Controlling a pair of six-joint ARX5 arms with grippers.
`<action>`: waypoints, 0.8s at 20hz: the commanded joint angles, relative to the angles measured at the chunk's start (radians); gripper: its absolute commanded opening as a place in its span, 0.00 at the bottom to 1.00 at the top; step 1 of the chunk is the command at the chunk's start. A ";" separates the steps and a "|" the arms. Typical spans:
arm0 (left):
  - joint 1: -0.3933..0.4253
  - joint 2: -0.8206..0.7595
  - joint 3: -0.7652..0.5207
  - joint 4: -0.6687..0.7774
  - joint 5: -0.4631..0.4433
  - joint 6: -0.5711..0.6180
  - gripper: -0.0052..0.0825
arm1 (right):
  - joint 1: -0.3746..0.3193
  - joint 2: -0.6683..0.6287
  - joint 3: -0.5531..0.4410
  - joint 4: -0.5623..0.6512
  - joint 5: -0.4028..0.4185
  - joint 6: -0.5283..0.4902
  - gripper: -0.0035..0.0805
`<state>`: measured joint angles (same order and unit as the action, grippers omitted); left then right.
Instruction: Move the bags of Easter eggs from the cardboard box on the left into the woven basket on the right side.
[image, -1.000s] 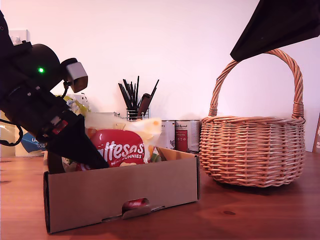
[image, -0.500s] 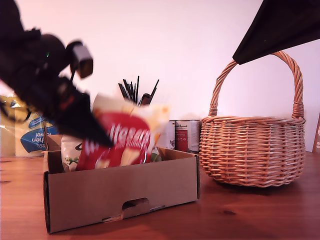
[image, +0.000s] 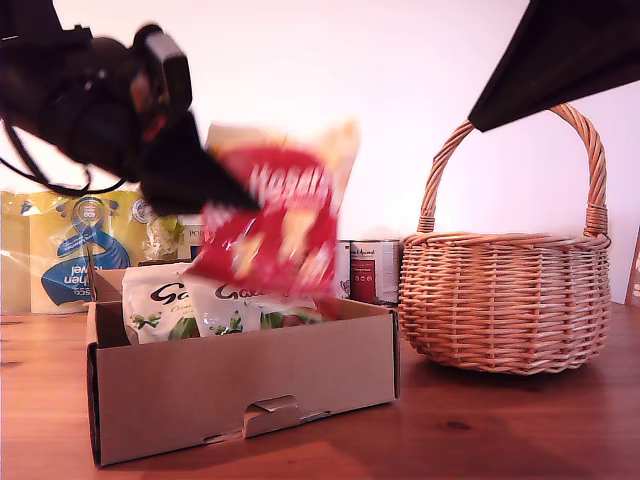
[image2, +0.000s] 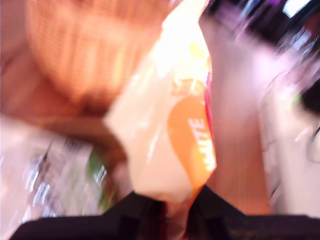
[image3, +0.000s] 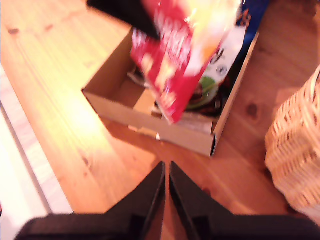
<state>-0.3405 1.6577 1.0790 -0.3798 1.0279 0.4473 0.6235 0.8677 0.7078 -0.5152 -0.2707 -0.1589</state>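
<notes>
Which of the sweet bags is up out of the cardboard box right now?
The red-and-white Maltesers bag, pinched by my first gripper and hanging above the cardboard box. The white-and-green Galaxy bags lie inside the box.

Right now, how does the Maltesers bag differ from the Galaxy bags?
The Maltesers bag is red and white; the Galaxy bags are white and green. The Maltesers bag hangs in the air above the box, pinched by my first tool; the Galaxy bags sit in the box, ungripped. All are glossy pouches.
</notes>
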 joint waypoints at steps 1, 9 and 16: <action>-0.018 0.008 0.002 0.085 0.030 -0.082 0.04 | 0.005 -0.007 0.007 -0.008 0.004 -0.006 0.03; -0.172 0.008 0.002 0.564 -0.196 -0.291 0.04 | -0.005 -0.158 0.007 -0.035 0.188 0.003 0.03; -0.322 0.099 0.006 0.935 -0.489 -0.301 0.04 | -0.046 -0.271 0.007 -0.167 0.243 0.009 0.03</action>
<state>-0.6556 1.6978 1.0843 0.5301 0.5484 0.1524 0.5819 0.6140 0.7097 -0.6815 -0.0326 -0.1547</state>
